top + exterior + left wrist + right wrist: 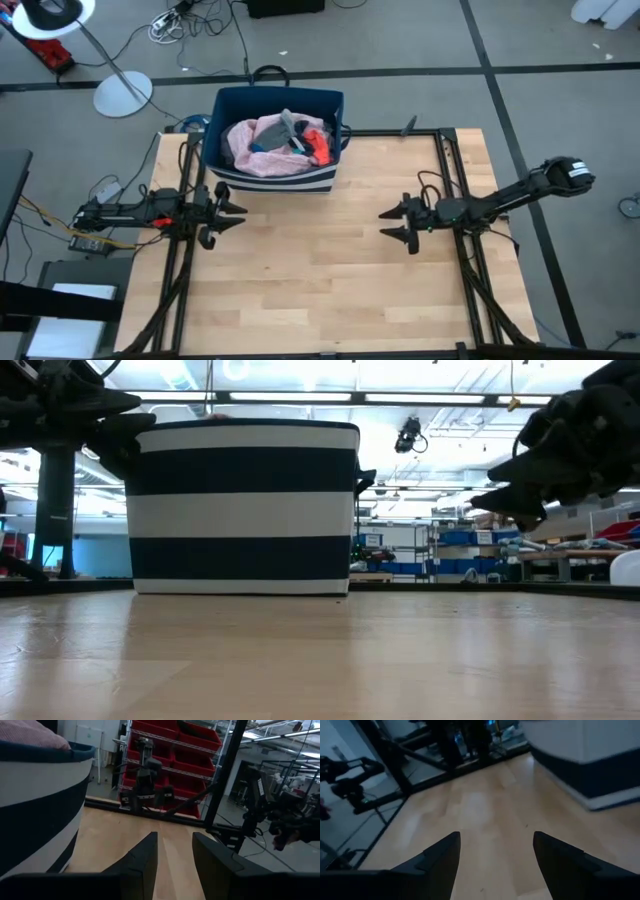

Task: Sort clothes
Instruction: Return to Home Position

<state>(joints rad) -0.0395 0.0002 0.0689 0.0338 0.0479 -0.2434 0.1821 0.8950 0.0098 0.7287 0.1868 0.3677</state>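
The clothes [275, 143] lie heaped in the dark blue striped bin [272, 176] at the table's far side: pink on top, with grey, bright blue and red-orange pieces [318, 146]. A pink piece [30, 734] shows over the bin's rim in the left wrist view. My left gripper [232, 213] is open and empty at the table's left, just in front of the bin's left corner. My right gripper [397, 224] is open and empty right of the table's middle, above the wood.
The bin [245, 508] stands on the table near its far edge, with a handle [268, 72] at its back. Bare wood [320, 270] lies between and in front of the grippers. Dark frame rails [445, 150] run along the table's sides.
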